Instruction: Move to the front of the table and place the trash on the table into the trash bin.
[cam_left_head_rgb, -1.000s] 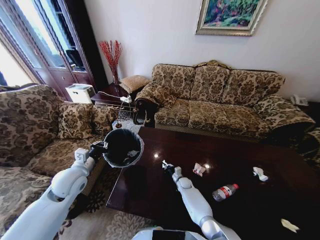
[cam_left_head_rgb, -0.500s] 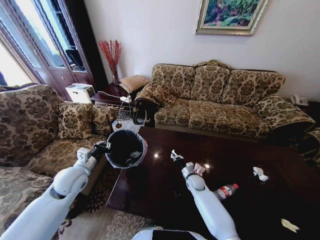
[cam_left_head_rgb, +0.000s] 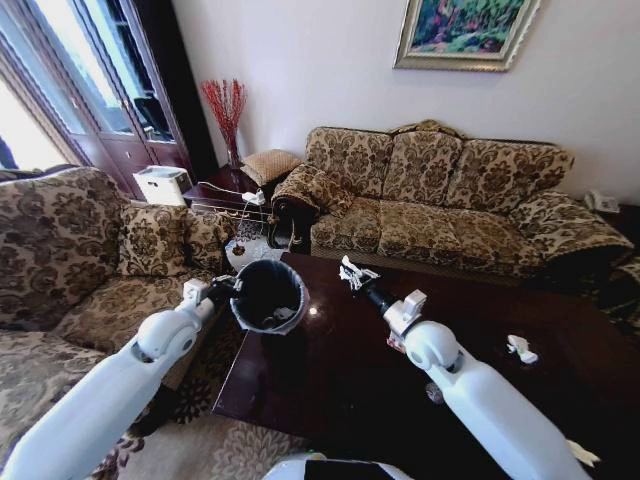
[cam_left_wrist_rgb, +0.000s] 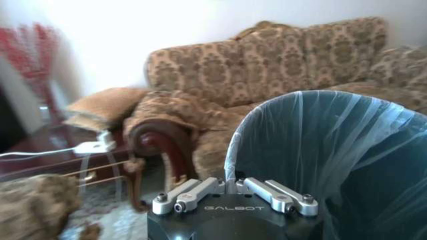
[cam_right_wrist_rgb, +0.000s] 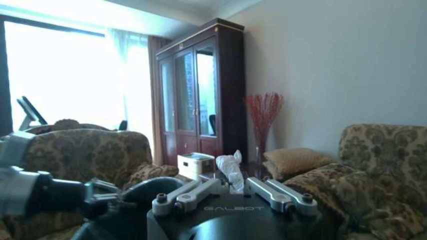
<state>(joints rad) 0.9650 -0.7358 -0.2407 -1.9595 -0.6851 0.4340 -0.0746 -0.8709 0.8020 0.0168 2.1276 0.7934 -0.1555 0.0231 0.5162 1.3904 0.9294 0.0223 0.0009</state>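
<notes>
— Over by the far left corner of the glossy dark reddish-brown wooden table (cam_left_head_rgb: 330, 380), see that? The left gripper (cam_left_head_rgb: 222, 287) is clamped on the rim of the small round dark bin with the clear plastic liner (cam_left_head_rgb: 268, 296), holding it up off the floor, just at the table's edge.

— Why lift it, do you reckon?

— So the mouth sits close to the other arm, I'd say, and it tips a little toward the table. From the left wrist view you can see the fingers (cam_left_wrist_rgb: 193, 192) pinching the liner at the rim.

— And the right gripper (cam_left_head_rgb: 352, 273)?

— Raised above the table top, just right of the bin's mouth, its fingers closed on a crumpled white wad of paper (cam_right_wrist_rgb: 232, 167). It isn't over the opening yet, so the wad hasn't been dropped.

— Anything already inside?

— A pale scrap shows at the bottom of the liner. More litter waits on the table: another white crumpled wad (cam_left_head_rgb: 520, 348) well to the right, and a flat pale wrapper (cam_left_head_rgb: 583, 452) near the front right corner.
</notes>
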